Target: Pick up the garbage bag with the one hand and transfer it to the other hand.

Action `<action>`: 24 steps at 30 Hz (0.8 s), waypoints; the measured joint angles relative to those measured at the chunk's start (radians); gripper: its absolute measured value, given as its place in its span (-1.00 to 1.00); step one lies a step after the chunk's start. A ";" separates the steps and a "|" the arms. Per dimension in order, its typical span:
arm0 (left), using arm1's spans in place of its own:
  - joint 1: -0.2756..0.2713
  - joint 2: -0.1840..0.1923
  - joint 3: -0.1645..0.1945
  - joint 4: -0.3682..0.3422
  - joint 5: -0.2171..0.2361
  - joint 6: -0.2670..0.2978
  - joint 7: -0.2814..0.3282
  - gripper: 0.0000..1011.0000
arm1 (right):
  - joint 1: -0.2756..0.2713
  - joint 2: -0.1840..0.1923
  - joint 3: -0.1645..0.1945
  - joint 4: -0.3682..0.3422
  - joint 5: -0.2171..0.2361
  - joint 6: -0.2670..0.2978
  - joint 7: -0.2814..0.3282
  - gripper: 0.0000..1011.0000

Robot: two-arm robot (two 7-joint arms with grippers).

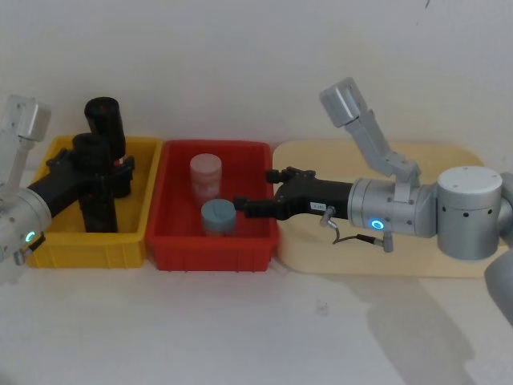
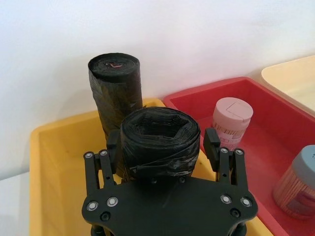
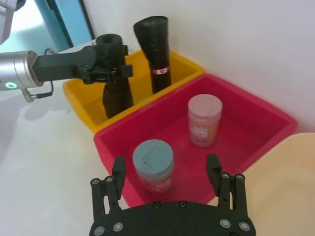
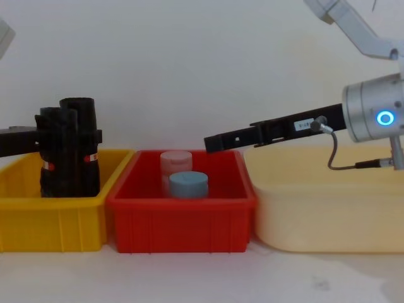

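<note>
A black rolled garbage bag [image 2: 160, 142] stands upright in the yellow bin [image 1: 136, 241]. My left gripper [image 2: 162, 143], on the green-lit arm, is open and straddles the bag's upper part, with one pad [image 2: 211, 142] close beside each flank. In the head view the left gripper [image 1: 104, 167] is at the roll's [image 1: 99, 204] mid-height. Across the bins, the right wrist view shows the left gripper [image 3: 110, 69] around this roll [image 3: 117, 93]. My right gripper [image 1: 240, 206], on the blue-lit arm, hovers open over the red bin [image 1: 256, 253]; its fingers [image 3: 118, 169] hold nothing.
A second black roll [image 3: 155, 49] with a red-and-white band stands behind the first in the yellow bin. The red bin holds a pink jar [image 1: 205, 176] and a blue-lidded jar [image 1: 218, 216] under the right fingertips. A cream tray [image 1: 449, 265] lies to the right.
</note>
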 joint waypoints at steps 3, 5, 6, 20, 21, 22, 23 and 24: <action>0.000 0.000 0.000 0.000 0.000 0.000 0.000 0.98 | 0.006 -0.005 -0.011 0.002 0.001 0.005 0.005 0.98; 0.000 0.000 0.000 0.000 0.000 0.000 0.000 0.98 | 0.010 -0.008 -0.018 0.003 0.001 0.008 0.008 0.98; 0.000 0.000 0.000 0.000 0.000 0.000 0.000 0.98 | 0.012 -0.010 -0.022 0.004 0.001 0.009 0.008 0.98; -0.002 -0.001 0.000 0.002 0.000 0.000 0.000 0.98 | 0.046 -0.045 -0.085 0.043 -0.027 0.007 0.004 0.98; -0.002 -0.001 0.000 0.002 0.000 0.000 0.000 0.98 | 0.048 -0.047 -0.087 0.046 -0.028 0.006 0.002 0.98; -0.002 -0.001 0.000 0.002 0.000 0.000 0.000 0.98 | 0.049 -0.049 -0.089 0.048 -0.031 0.004 0.000 0.98; -0.002 -0.001 0.000 0.002 0.000 0.000 0.000 0.98 | 0.050 -0.051 -0.092 0.051 -0.033 0.003 -0.003 0.98; -0.002 -0.001 0.000 0.002 0.000 0.000 0.000 0.98 | 0.053 -0.055 -0.097 0.057 -0.036 0.000 -0.007 0.98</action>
